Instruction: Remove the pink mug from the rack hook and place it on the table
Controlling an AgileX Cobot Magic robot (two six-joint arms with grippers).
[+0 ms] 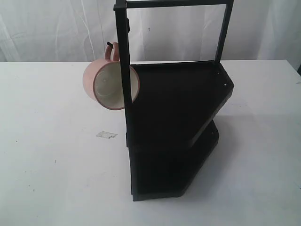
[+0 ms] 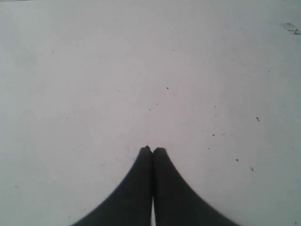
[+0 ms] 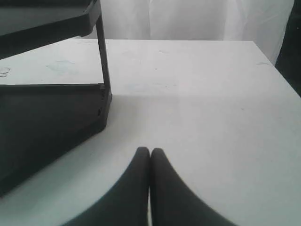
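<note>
- Your left gripper point(image 2: 151, 151), a pair of black, smoothly tapering curved fingers, has its jaws pressed together, the rounded tips touching along a thin seam.
- Your right gripper point(image 3: 150, 151), the same black tapering pair, is likewise closed tip to tip.

No text, label, brand, number or sign can be read in any view. One candidate only: a small pale patch point(image 1: 106, 134) on the table point(image 1: 47, 165), left of centre in the exterior view. It looks like a scrap of tape or a sticker; any print on it is too small to tell.
</note>
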